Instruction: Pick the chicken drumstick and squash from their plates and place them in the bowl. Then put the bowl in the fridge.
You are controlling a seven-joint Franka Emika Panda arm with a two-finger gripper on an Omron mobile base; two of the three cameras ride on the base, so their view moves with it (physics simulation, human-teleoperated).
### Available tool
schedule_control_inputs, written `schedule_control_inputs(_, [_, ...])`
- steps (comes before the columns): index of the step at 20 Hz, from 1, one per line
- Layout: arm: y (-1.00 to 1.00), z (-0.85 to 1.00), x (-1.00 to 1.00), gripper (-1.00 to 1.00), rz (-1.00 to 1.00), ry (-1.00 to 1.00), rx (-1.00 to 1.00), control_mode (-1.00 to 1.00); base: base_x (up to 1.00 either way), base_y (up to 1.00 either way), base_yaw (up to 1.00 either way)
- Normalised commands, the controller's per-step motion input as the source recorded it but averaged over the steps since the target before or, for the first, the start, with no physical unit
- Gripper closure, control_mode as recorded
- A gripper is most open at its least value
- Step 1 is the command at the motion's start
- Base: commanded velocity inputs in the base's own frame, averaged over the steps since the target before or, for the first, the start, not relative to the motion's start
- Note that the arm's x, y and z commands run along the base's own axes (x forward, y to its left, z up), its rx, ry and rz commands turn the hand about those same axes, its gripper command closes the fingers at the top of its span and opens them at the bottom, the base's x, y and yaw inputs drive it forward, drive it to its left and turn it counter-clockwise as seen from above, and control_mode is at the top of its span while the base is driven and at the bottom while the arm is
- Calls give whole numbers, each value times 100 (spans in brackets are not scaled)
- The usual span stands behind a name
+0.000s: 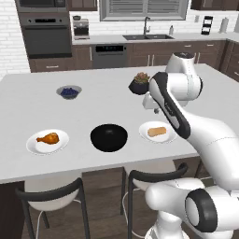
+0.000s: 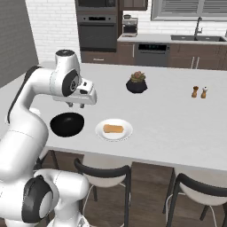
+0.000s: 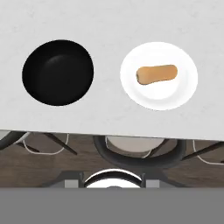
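Stools (image 1: pixel 46 196) sit nearest, under counter edge. Squash (image 3: pixel 156 74) on plate (image 3: pixel 183 89), black bowl (image 3: pixel 58 72) beside; drumstick (image 1: pixel 49 138) further left. Gripper (image 2: pixel 76 105) above counter, finger gap can't tell. No legible writing.

Even, bright, diffuse light washes over my worktop (image 1: pixel 28 98), with no clear source and only faint, soft shadows beneath the plates (image 3: pixel 183 94) and the bowl (image 3: pixel 57 72). A dull sheen sits on the bowl's glossy black inside. All my views are low in detail, soft and slightly blocky along edges, without visible bending at the borders.
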Motion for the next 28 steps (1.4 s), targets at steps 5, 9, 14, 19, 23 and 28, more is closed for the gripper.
schedule_control_inputs(5, [-26, -9, -1, -100, -14, -6, 0, -100, 0, 0, 0])
schedule_control_inputs(9, [-92, -26, 0, -100, -24, 0, 2, -100, 0, 0, 0])
schedule_control_inputs(14, [-61, -43, 31, -100, -28, 0, 0, -100, 0, 0, 0])
schedule_control_inputs(19, [0, -51, 94, -100, -25, 4, 0, -100, 0, 0, 0])
schedule_control_inputs(23, [2, -40, 100, -100, -27, 9, 1, -100, 0, 0, 0])
schedule_control_inputs(28, [0, -24, 61, -100, -17, 1, 13, -100, 0, 0, 0])
